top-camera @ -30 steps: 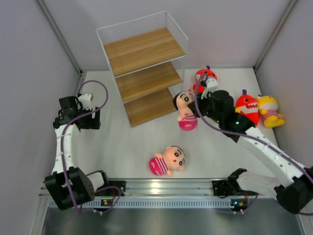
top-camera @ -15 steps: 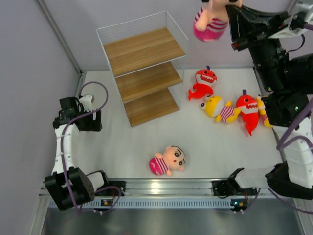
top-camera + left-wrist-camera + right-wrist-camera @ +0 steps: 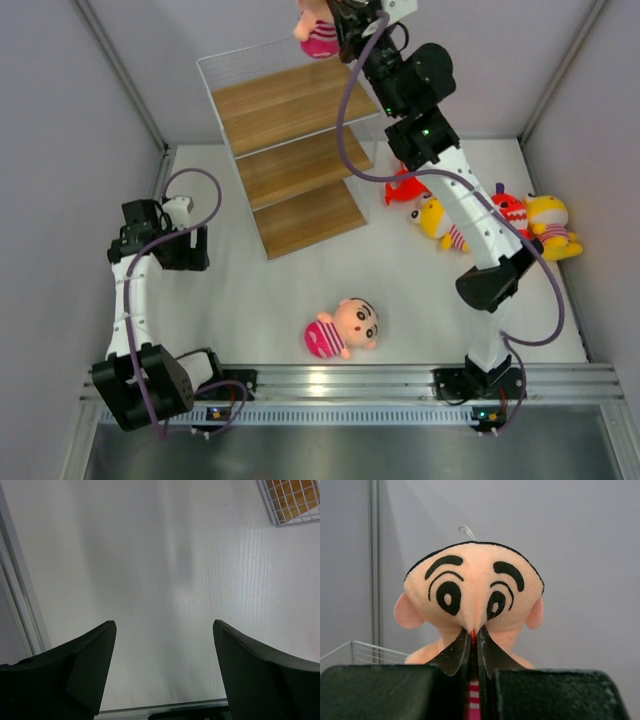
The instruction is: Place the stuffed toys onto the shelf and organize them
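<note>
My right gripper is shut on a boy doll in a pink striped outfit and holds it high above the back of the shelf. In the right wrist view the doll's face fills the middle, pinched at its lower face between my fingers, with the shelf's wire rim at lower left. A second boy doll lies on the table in front. A red shark, a yellow doll, another red shark and another yellow doll lie at right. My left gripper is open over bare table.
The shelf's three boards are bare. Grey walls close in left, right and back. The left wrist view shows white table, a shelf corner at top right and a rail at left.
My right arm swung left with the boy doll, from high at the back right to above the shelf's back edge. One second ago it was lower, holding the doll above the table. The left arm has not moved.
</note>
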Controlling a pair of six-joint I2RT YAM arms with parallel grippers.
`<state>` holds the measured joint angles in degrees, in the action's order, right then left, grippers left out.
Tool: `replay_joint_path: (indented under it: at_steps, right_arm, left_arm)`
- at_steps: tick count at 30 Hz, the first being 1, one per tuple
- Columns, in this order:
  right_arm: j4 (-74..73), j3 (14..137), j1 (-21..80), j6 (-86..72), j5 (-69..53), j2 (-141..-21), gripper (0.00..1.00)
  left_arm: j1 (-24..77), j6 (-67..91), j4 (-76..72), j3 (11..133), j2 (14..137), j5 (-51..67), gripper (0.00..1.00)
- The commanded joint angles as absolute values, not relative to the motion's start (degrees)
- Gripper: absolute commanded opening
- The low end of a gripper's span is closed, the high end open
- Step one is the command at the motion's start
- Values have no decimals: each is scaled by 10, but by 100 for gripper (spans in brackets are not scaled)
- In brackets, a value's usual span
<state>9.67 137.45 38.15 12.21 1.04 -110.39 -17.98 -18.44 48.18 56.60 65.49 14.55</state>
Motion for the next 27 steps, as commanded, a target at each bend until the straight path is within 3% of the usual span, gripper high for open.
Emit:
replay_joint_path:
  at_steps: [1, 14, 27]
  right_arm:
    - [169, 1407, 388, 104, 15, -1103, 0]
    - [138, 1326, 391, 152, 141, -1137, 0]
    - [143, 1322, 377, 123, 105, -1172, 0]
  left_arm:
    - [-183, -196, 493, 578, 637, 153, 84]
    - [-184, -201, 492, 573, 639, 156, 83]
    - [-184, -204, 492, 570, 637, 156, 82]
